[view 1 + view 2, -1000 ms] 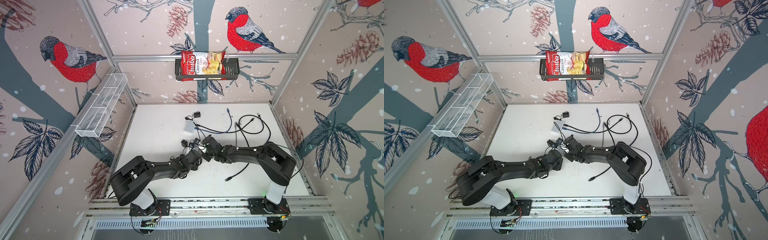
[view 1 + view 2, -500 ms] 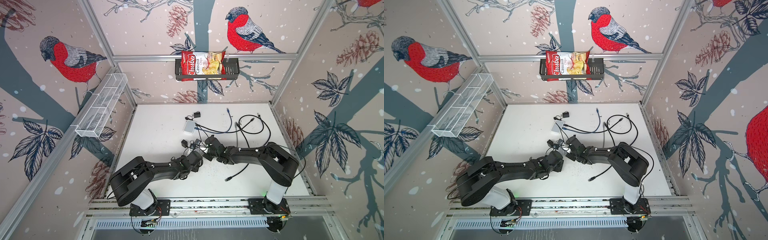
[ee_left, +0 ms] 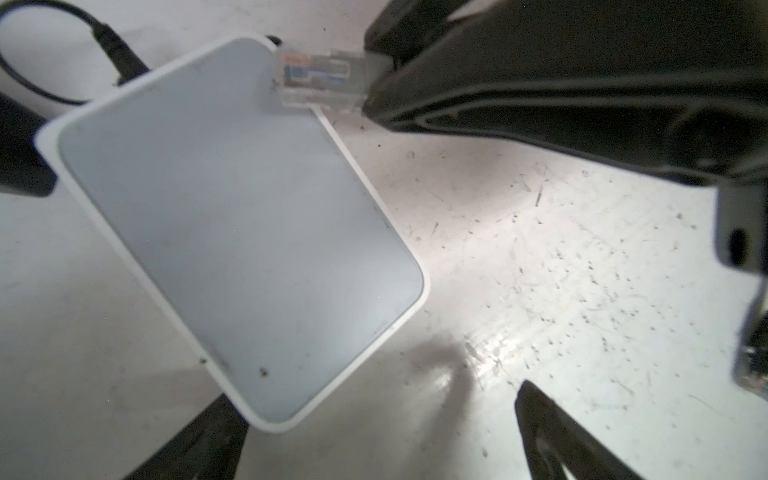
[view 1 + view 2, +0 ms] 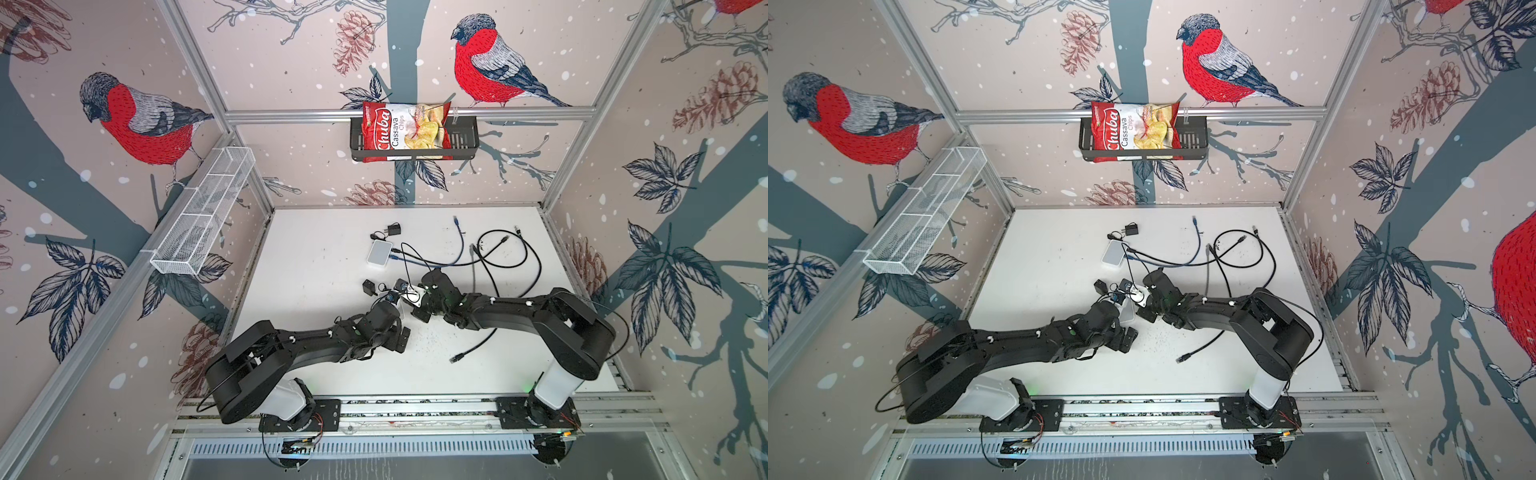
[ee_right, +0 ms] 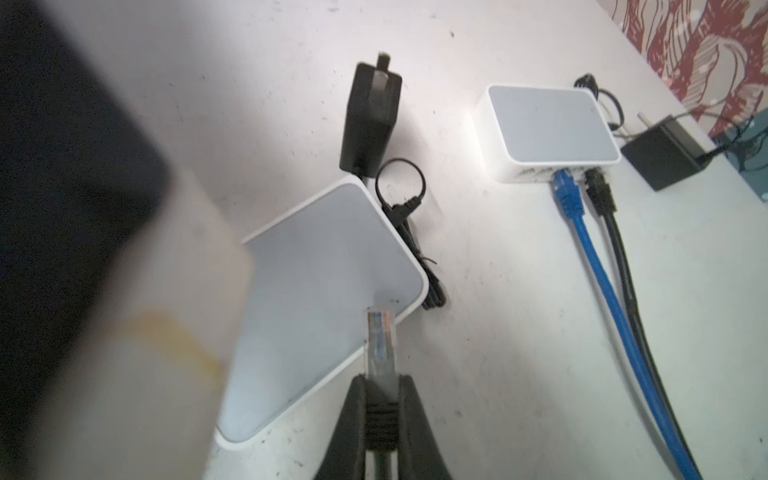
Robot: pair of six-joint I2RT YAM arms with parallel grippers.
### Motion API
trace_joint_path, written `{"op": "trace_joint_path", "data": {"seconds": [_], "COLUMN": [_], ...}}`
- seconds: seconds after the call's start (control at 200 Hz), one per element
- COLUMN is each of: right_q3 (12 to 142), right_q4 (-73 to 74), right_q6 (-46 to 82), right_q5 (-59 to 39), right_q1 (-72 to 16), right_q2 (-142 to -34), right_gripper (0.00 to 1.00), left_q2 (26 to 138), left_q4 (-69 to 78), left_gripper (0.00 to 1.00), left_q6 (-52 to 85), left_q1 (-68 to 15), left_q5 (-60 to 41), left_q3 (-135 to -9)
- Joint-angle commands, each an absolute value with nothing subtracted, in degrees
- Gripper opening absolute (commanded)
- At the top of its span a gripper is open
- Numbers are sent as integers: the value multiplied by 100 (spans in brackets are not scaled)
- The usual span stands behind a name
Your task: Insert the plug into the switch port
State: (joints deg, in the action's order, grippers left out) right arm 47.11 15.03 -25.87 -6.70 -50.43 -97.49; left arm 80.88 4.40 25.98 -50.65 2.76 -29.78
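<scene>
right jaws clamping plug (image 5: 380, 353), left jaws wide

In a top view, both black arms meet mid-tabletop (image 4: 1059, 249) over a small white switch (image 4: 1128, 309). A second switch (image 4: 1114, 254) lies farther back, cables (image 4: 1237, 257) trailing rightward. A Chuba chips bag (image 4: 1133, 131) fills the wall basket (image 4: 1196, 141).

White table (image 4: 316, 266), 2 switches (image 5: 552, 124) (image 5: 316, 291), pwr adapters (image 5: 370, 120), loose cables (image 4: 511, 257).
</scene>
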Motion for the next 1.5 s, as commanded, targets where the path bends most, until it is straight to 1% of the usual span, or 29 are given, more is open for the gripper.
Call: {"op": "trace_joint_path", "data": {"seconds": [0.0,0.14,0.265,0.42,0.555,0.71,0.82,1.121,1.181,1.251,1.326,1.351,1.401,1.496], "right_q3": [4668,4662,4645,4633,4621,4497,4423,4386,4390,4403,4410,4408,4419,4452], "right_q4": [1473,1499,1556,1689,1830,1960,2016,2057,2057,2031,1996,1994,1975,1892], "right_q6": [-3278,-3248,-3226,-2943,-2542,-2412,-2399,-2374,-2372,-2377,-2382,-2384,-2368,-2369], "right_q5": [-1635,-1575,-1549,-1271,-976,-853,-876,-993,-1027,-1088,-1157,-1164,-1193,-1255], "right_q1": [-5041,-4879,-4750,-4459,-4106,-3783,-3667,-3582,-3584,-3580,-3586,-3586,-3586,-3595], "right_q2": [-9665,-9594,-9554,-9485,-9349,-9191,-9114,-9116,-9135,-9147,-9167,-9175,-9195,-9232], "right_gripper": [0,0,0,0,0,0,0,0,0,0,0,0,0,0], "left_q2": [7830,7614,7797,8393,8727,9077,9269,9560,9565,9554,9493,9477,9449,9453], "left_q4": [409,20,-341,-889,-1048,-1453,-1741,-1703,-1635,-1561,-1375,-1309,-1212,-1119], "left_gripper": [98,98,98,98,98,98,98,97,93,82,72,70,69,63], "left_q6": [3434,4018,4255,4286,4289,4372,4498,4632,4594,4535,4373,4320,4237,4019], "left_q1": [-4943,-4896,-4887,-4882,-4895,-4904,-4930,-5040,-5061,-5080,-5098,-5098,-5098,-5098], "left_q5": [173,872,1183,1268,1327,1495,1679,1751,1742,1749,1716,1697,1662,1600], "left_q3": [-2908,-3005,-3361,-4072,-4456,-4858,-5006,-5012,-4977,-4897,-4754,-4705,-4621,-4545]}}
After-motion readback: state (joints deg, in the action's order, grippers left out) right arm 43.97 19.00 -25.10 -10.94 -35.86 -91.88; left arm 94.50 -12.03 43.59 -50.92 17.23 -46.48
